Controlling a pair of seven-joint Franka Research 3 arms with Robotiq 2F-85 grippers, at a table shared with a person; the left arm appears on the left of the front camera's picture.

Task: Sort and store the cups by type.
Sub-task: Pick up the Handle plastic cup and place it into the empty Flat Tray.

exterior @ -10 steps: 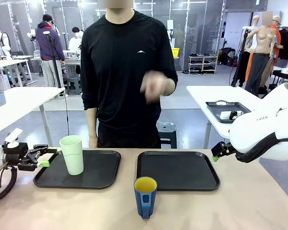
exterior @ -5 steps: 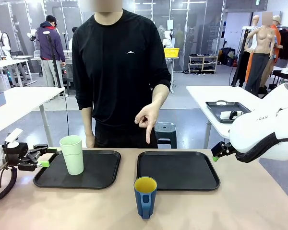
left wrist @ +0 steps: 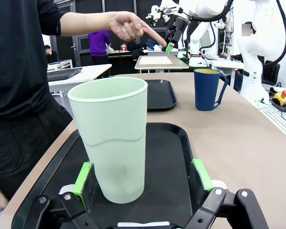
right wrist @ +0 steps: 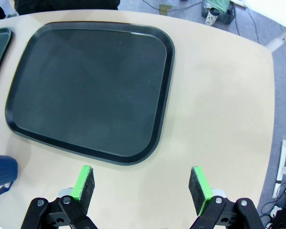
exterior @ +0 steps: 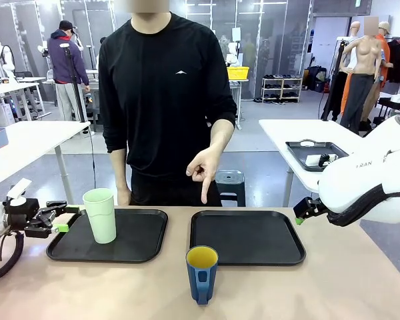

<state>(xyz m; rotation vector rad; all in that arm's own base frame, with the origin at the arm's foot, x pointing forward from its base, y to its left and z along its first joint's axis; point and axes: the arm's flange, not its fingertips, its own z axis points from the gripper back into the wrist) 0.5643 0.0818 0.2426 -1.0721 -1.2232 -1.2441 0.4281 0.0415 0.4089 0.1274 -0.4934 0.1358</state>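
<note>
A tall mint-green tumbler (exterior: 101,215) stands upright near the middle of the left black tray (exterior: 147,243). My left gripper (exterior: 60,219) is open just left of it. In the left wrist view the tumbler (left wrist: 114,143) stands just beyond my open left gripper (left wrist: 142,179). A dark blue mug (exterior: 201,273) with a yellow inside sits on the bare table in front of the gap between the trays. My right gripper (exterior: 300,217) hovers open at the right tray's (exterior: 247,237) far right corner. The right wrist view looks down past it (right wrist: 142,183) on that tray (right wrist: 90,86).
A person in black stands at the far side. One hand (exterior: 203,175) points a finger down over the far edge of the right tray. Bare tabletop (exterior: 333,287) lies in front of and to the right of the trays.
The person's hand dropped from chest height and now points downward. Both arms and both cups stayed where they were.
</note>
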